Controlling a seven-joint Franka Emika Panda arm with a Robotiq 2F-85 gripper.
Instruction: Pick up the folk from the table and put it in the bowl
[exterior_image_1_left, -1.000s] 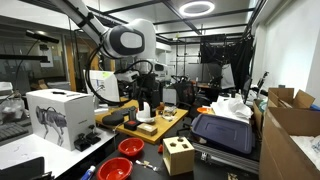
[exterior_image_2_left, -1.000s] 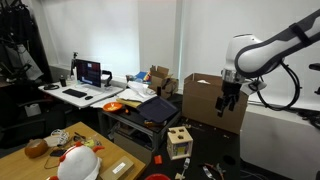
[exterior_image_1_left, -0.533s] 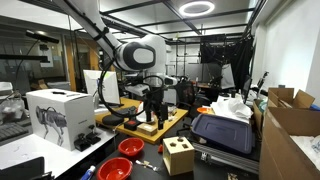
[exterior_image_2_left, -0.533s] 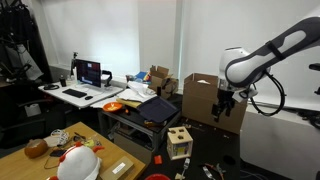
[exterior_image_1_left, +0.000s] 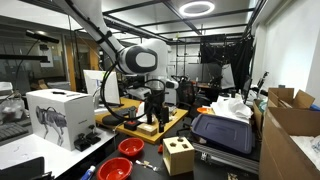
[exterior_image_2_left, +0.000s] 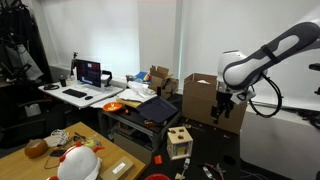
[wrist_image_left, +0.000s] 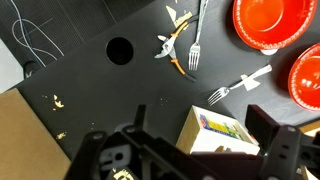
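In the wrist view a metal fork (wrist_image_left: 195, 45) lies on the black table (wrist_image_left: 90, 90), and a second, paler fork (wrist_image_left: 240, 83) lies lower right of it. Two red bowls (wrist_image_left: 270, 22) (wrist_image_left: 305, 75) sit at the right edge. They also show in an exterior view (exterior_image_1_left: 131, 147) (exterior_image_1_left: 115, 169). My gripper (wrist_image_left: 205, 140) is open and empty, held high above the table. A wooden box (wrist_image_left: 213, 133) shows far below between its fingers. The gripper also shows in both exterior views (exterior_image_1_left: 152, 110) (exterior_image_2_left: 222, 108).
Orange-handled pliers (wrist_image_left: 170, 48) lie beside the metal fork. A round hole (wrist_image_left: 120, 49) is in the table top. A wooden shape-sorter cube (exterior_image_1_left: 179, 156) (exterior_image_2_left: 179, 141) stands near the bowls. A white box (exterior_image_1_left: 58, 115), a dark case (exterior_image_1_left: 222, 133) and cardboard boxes (exterior_image_1_left: 290, 125) surround the area.
The arm has swung further over the table and come down a little. The gripper stays open and empty.
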